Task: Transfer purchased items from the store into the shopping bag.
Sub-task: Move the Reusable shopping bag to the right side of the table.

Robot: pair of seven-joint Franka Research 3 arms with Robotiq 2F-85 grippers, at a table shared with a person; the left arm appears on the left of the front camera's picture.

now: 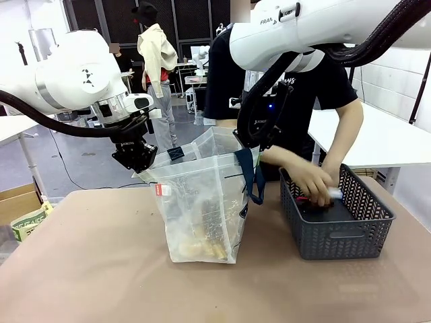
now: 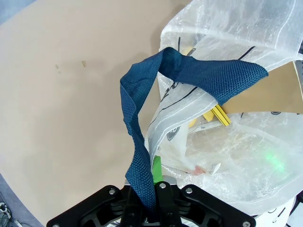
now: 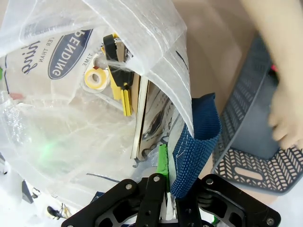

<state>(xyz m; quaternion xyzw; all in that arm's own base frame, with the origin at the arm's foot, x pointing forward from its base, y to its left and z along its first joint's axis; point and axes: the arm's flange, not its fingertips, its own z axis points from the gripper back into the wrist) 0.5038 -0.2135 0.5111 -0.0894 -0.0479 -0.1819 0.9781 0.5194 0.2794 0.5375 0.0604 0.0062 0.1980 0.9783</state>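
Note:
The shopping bag point(image 1: 202, 202), translucent white with navy straps, stands open at mid-table. Each side is held up by a gripper. My left gripper point(image 1: 139, 160) is shut on one navy strap point(image 2: 142, 156) at the bag's left rim. My right gripper point(image 1: 254, 145) is shut on the other strap point(image 3: 196, 142) at the right rim. Purchased items lie inside: yellow sticks point(image 2: 220, 116), a yellow tape roll point(image 3: 94, 78) and a dark flat pack point(image 1: 214, 222). A person's hand point(image 1: 313, 183) reaches into the dark grey basket point(image 1: 337, 232), its fingers on a small white item point(image 1: 335, 194).
The basket stands right of the bag, a hand's width apart. A cardboard box point(image 1: 27, 222) with green print sits off the table's left edge. A white table point(image 1: 390, 134) stands behind on the right. The brown tabletop point(image 1: 101, 282) in front is bare.

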